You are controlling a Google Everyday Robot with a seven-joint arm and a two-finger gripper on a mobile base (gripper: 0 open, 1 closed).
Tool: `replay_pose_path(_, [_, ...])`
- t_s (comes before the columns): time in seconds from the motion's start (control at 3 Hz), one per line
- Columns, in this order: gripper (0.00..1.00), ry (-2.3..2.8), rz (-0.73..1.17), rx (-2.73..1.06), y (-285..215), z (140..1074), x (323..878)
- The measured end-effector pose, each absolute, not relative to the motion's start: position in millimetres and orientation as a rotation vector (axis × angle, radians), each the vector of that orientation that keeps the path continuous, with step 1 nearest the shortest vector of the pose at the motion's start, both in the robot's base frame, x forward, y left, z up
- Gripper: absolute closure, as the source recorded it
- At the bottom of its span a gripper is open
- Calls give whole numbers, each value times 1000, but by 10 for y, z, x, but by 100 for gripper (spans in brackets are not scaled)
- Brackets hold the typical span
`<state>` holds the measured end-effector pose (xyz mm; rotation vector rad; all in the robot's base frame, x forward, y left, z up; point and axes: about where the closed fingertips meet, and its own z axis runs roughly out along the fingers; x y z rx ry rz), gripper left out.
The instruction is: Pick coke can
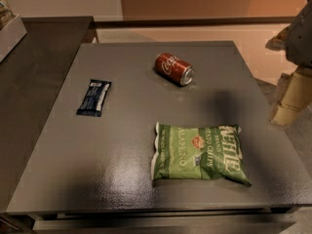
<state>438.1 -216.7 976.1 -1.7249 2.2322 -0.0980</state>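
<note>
On the grey table [97, 174], a dark blue snack packet [94, 97] lies up and left of the green jalapeño chip bag [197, 152]. The coke can [174, 68] rests on its side beyond the bag, well apart from it. Right of the bag, past the table's edge, hangs the pincer [291, 99]. It is fully open.

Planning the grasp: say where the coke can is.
Camera view: the coke can lies on its side far-centre on the table, beyond the green chip bag; the gripper hangs off the right edge.
</note>
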Motion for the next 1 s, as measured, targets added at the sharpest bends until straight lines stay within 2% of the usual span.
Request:
replay_pose_path(0.67, [0,2232,-98,-1725,-2167,9761,4382])
replay_pose_path(1.0, [0,2282,-84,-1662,-2042,9705,4597])
